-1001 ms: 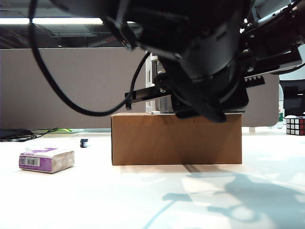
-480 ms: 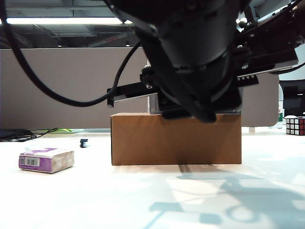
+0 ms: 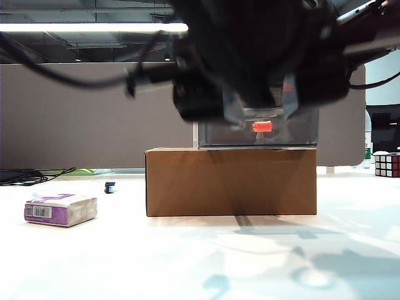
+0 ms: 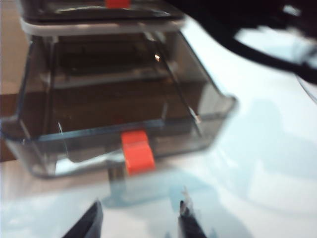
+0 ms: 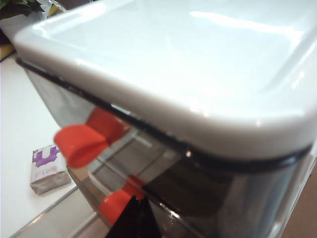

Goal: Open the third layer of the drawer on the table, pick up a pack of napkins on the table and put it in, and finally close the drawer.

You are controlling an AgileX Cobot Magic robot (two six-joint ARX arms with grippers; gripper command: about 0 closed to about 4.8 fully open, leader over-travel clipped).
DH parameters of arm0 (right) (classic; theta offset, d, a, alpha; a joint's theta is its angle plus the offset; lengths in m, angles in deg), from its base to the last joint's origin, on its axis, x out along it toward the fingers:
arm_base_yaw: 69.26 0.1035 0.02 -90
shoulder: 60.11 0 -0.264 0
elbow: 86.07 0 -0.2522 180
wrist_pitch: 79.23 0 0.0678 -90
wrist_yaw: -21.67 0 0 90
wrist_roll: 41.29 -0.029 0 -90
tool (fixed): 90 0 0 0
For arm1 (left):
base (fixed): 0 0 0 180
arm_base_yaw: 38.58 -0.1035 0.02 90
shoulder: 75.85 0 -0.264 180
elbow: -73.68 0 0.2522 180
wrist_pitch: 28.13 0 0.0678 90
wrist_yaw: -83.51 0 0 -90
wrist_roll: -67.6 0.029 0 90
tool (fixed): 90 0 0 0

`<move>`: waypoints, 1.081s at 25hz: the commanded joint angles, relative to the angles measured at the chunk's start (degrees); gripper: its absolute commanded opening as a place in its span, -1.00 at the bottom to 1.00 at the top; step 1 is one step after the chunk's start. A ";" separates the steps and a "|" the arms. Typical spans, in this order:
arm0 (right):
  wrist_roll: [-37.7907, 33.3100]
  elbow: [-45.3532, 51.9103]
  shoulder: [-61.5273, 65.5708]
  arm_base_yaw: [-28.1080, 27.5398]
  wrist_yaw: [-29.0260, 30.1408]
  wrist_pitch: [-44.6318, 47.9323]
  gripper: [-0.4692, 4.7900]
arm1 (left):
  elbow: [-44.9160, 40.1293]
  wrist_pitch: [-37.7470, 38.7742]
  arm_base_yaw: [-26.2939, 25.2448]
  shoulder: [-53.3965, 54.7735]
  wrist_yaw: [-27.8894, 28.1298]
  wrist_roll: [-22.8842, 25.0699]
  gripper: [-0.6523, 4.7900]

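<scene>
Meanwhile, left end effector (image 4: 138,218) (parted) before third layer (image 4: 124,119)

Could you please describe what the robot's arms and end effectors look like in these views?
The arms are black, with rounded housings and loose black cables looping off them. The left end effector has two slim dark fingers tapering to points. Of the right end effector, only a dark pointed tip shows.

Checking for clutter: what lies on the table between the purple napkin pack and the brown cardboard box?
In the exterior view, only a small dark object sits farther back between the purple napkin pack and brown cardboard box; otherwise bare white tabletop.
</scene>
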 commanded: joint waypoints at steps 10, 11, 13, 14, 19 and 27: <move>1.27 -0.59 -10.93 -0.07 2.12 -9.03 -0.84 | -9.44 41.31 -0.50 -37.92 -2.47 -4.17 -0.05; 1.16 -0.59 -11.21 -0.07 2.14 -9.31 -0.84 | -9.66 42.77 -2.05 -39.91 -4.35 -2.82 -0.05; 0.00 -0.57 -11.72 -0.07 2.21 -9.97 -0.84 | -9.81 44.41 -6.62 -43.23 -10.58 1.66 -0.05; -0.07 -0.59 -11.80 -0.07 2.21 -10.38 -0.84 | -9.81 44.65 -9.16 -44.30 -13.94 4.22 -0.05; -0.26 -0.57 -12.20 -0.04 3.54 -12.61 -0.84 | -9.88 43.91 -27.21 -46.05 -34.03 20.22 -0.05; -0.42 -0.55 -12.74 -0.02 3.69 -14.01 -0.84 | -9.90 41.00 -54.97 -37.00 -55.95 43.45 -0.09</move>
